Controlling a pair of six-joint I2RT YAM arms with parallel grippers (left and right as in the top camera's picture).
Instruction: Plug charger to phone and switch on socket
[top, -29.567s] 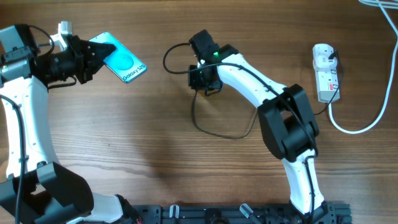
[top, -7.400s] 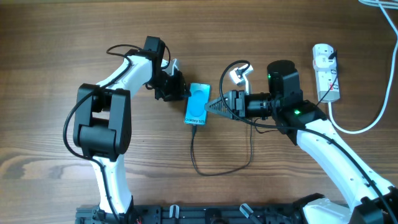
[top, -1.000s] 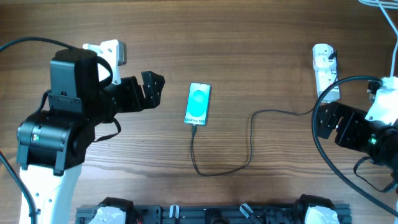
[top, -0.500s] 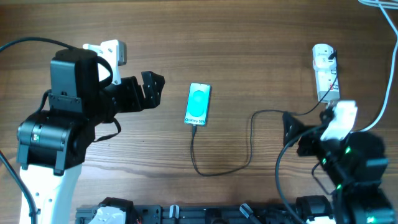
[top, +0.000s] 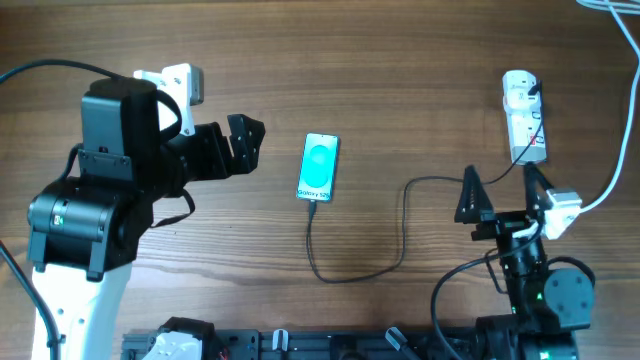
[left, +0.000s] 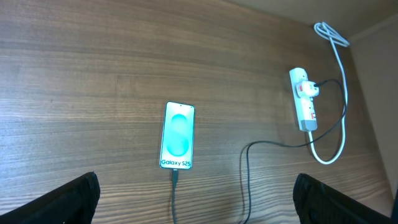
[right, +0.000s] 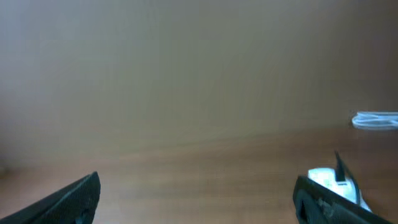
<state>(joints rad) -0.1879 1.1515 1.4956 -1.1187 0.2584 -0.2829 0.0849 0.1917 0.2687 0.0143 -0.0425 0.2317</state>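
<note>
The phone (top: 318, 167) lies flat at the table's middle, its teal screen up, also in the left wrist view (left: 178, 135). The charger (top: 311, 240), a thin black cable, meets the phone's near end, loops round and runs right to the socket (top: 523, 115). The white socket lies at the far right, a black plug in it (left: 303, 106). My left gripper (top: 243, 145) hangs open left of the phone, nothing between its fingers (left: 199, 198). My right gripper (top: 500, 190) stands open on the near side of the socket, holding nothing (right: 199, 200); the socket's end (right: 333, 180) shows by its right finger.
The socket's white lead (top: 600, 190) curves off its near end toward the right edge. The same white lead (top: 603, 8) lies coiled at the far right corner. The black charger crosses the table just beside the right gripper.
My right arm has drawn back from the table's middle to the near right, its gripper now pointing at the socket. Left arm, phone and charger have also moved.
</note>
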